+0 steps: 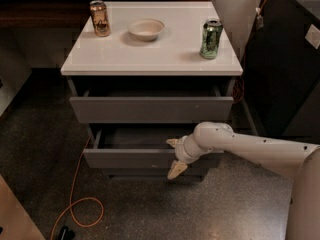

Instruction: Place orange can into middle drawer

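Orange can [100, 18] stands atop the cabinet [150, 54], well apart from the gripper [174, 156], seemingly spread open at the middle drawer [130, 158].

The place is looking like a robot lab or test room. A white arm [260, 151] is reaching in from the right, its gripper [174, 156] sitting at the front of the middle drawer [130, 158], fingers spread above and below the panel. An orange cable [75, 204] is lying loose across a dark speckled floor [45, 149]. A black equipment box [285, 74] is standing beside a lone white-topped cabinet [150, 59].
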Available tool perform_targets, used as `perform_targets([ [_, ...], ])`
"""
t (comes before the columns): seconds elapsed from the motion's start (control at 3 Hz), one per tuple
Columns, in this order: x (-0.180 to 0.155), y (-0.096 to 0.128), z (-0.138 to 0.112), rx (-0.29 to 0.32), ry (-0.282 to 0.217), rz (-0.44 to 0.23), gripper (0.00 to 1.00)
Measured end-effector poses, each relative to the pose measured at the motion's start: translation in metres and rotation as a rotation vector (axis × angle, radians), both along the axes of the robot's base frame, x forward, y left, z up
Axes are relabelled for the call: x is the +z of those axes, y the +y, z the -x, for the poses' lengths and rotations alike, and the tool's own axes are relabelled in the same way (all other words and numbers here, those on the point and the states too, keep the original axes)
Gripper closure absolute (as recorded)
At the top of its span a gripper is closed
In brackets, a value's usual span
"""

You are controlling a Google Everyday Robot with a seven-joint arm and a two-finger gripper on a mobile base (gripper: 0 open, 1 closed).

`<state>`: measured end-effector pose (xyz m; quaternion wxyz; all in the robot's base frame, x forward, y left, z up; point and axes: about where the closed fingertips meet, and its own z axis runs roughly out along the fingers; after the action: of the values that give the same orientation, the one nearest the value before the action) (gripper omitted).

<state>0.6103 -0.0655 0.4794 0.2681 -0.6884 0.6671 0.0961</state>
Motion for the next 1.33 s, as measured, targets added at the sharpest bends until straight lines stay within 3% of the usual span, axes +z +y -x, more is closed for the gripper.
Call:
perform_targets([
  [1.0,0.014,-0.006,-0.065,-0.085,0.010,-0.051,0.87],
  [1.33,-0.002,-0.005,-0.078,-0.119,0.001,-0.024,1.00],
])
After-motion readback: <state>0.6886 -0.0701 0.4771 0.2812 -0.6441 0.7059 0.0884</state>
